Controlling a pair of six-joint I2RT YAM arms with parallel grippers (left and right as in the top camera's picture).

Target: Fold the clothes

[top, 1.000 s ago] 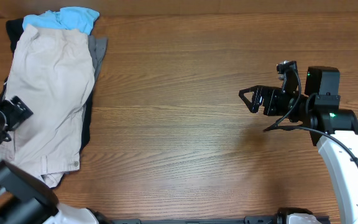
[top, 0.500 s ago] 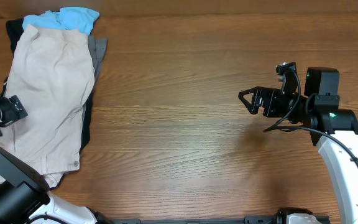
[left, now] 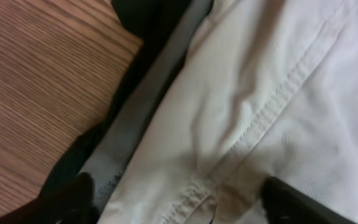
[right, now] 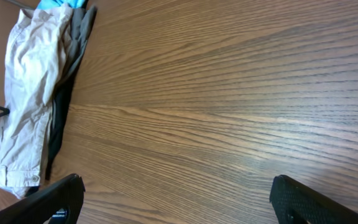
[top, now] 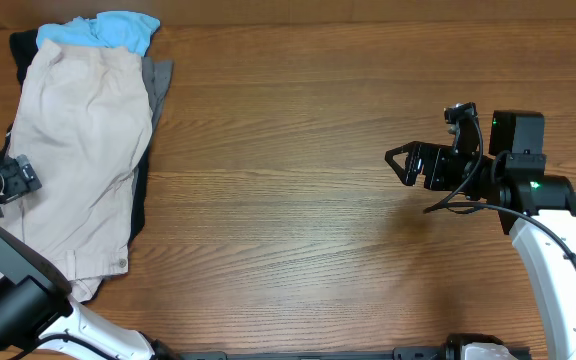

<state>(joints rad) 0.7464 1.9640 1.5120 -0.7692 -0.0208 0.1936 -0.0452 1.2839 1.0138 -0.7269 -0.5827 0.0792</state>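
One pr shorts (top: 78, 150); long axis front-back; waistband nearest robot.

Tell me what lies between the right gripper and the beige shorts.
Bare wooden table from the right gripper up to the grey garment peeking from under the beige shorts, overhead view.

Garments: 4. Beige shorts (top: 78, 150): 1. Blue garment (top: 108, 28): 1. Grey garment (top: 157, 82): 1. Black garment (top: 140, 205): 1. Grippers: 2, left gripper (top: 15, 177), right gripper (top: 396, 163). Table (top: 288, 220): 1.
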